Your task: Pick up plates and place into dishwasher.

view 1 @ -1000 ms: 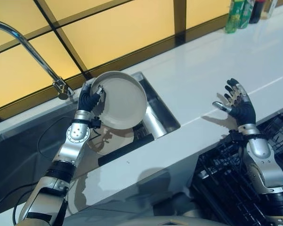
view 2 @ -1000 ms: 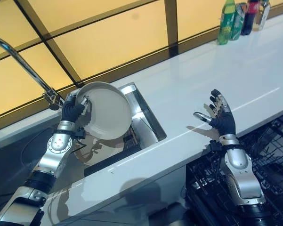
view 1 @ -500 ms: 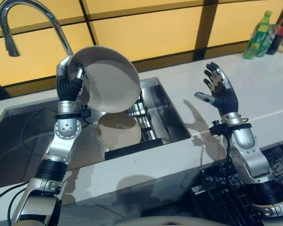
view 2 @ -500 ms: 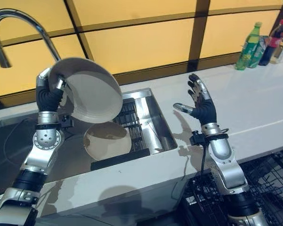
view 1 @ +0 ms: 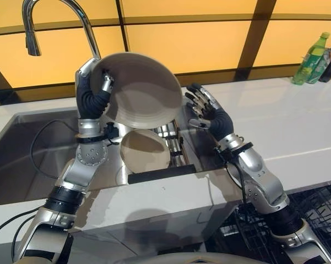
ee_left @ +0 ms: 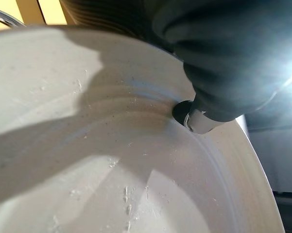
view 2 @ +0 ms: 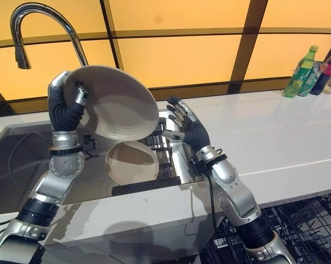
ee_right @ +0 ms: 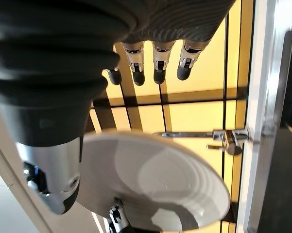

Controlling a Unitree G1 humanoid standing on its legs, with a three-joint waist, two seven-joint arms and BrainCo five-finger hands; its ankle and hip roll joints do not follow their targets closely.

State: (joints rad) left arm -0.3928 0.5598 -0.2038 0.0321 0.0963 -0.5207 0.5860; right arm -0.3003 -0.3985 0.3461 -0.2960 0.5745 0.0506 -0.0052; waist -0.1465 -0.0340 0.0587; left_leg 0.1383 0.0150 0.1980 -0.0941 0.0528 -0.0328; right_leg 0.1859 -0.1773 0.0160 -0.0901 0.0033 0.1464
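My left hand [view 1: 91,98] holds a white plate [view 1: 140,91] tilted up above the sink, thumb [ee_left: 199,119] pressed on its inner face and fingers curled behind the rim. My right hand [view 1: 210,114] is open just beside the plate's right edge, fingers [ee_right: 158,63] spread toward it and apart from it. From the right wrist the plate [ee_right: 160,184] shows beyond the palm. A second white plate [view 1: 145,149] leans in the sink below the held one.
The steel sink [view 1: 22,159] lies under both hands, with a tall curved faucet [view 1: 60,11] behind the left hand. A black dishwasher rack [view 1: 314,214] sits low at the right. Bottles [view 1: 313,50] stand at the far right of the white counter [view 1: 286,126].
My right hand has swung left from over the counter to beside the plate's right edge. The left hand still holds the plate up. The camera has shifted.
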